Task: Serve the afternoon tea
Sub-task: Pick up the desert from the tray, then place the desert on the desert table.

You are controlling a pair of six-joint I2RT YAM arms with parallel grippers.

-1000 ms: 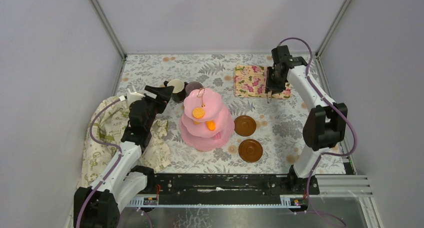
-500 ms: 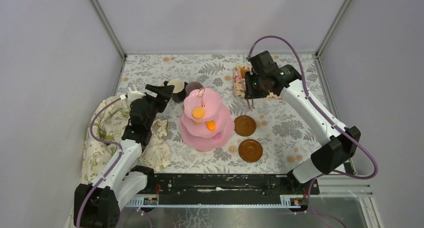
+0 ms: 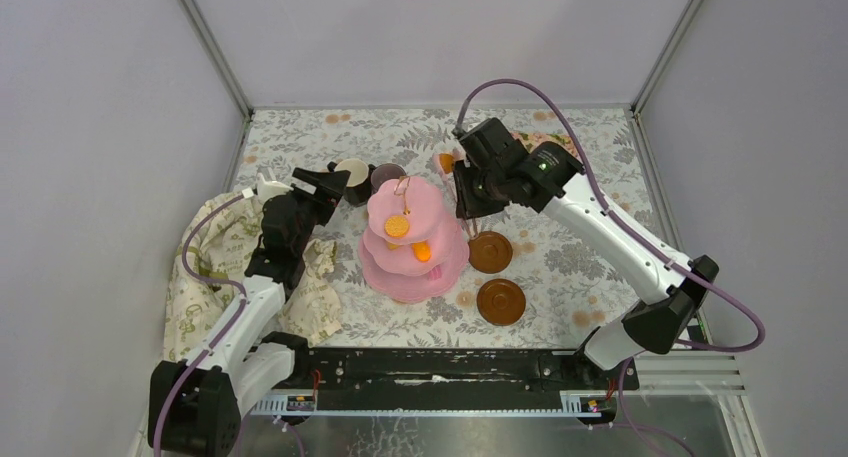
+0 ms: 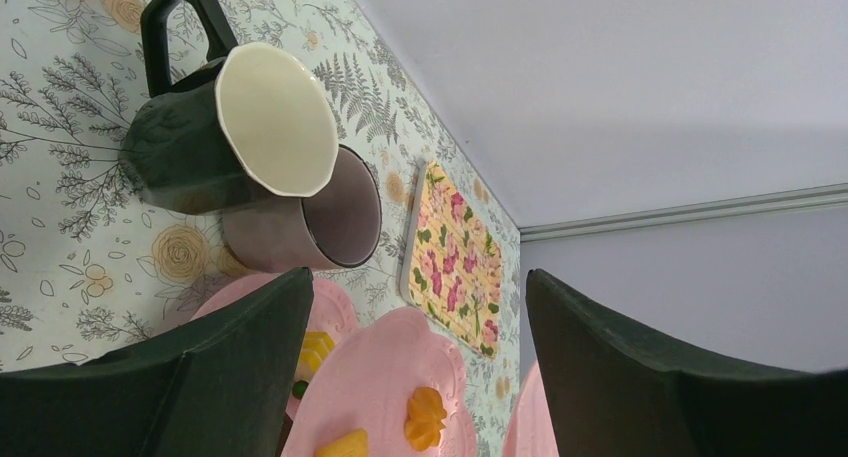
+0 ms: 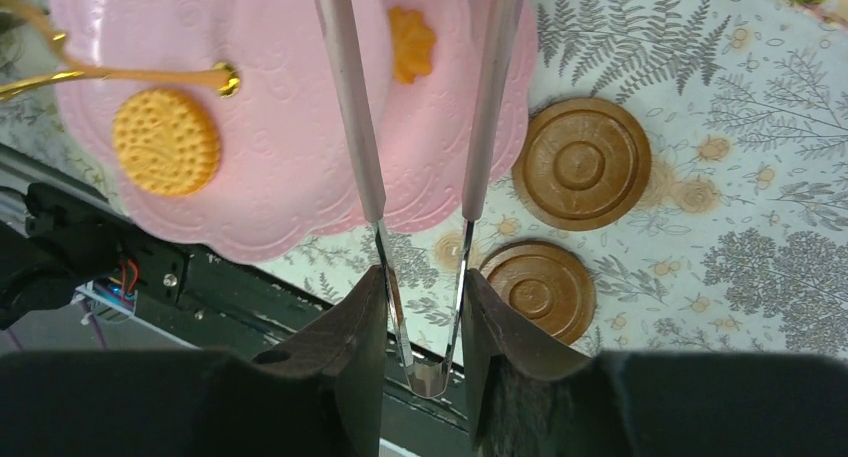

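Observation:
The pink three-tier cake stand [image 3: 410, 247] stands mid-table with a round biscuit [image 3: 397, 226] and an orange sweet [image 3: 421, 250] on its tiers. Two dark mugs [image 3: 352, 172] [image 3: 387, 175] sit behind it, and two brown saucers [image 3: 490, 251] [image 3: 500, 301] to its right. My right gripper [image 3: 470, 192] hovers over the stand's right side, shut on pink-armed metal tongs [image 5: 345, 107]. An orange sweet [image 3: 446, 162] shows at the tong tips. My left gripper [image 3: 325, 187] is open and empty, just left of the mugs [image 4: 270, 117].
A leaf-print cloth [image 3: 215, 267] lies bunched under the left arm. The floral tray [image 4: 455, 257] sits at the back right, mostly behind the right arm in the top view. Grey walls close in the table on three sides.
The right arm has swung left from over the floral tray to the cake stand, carrying the tongs. The left arm has not moved.

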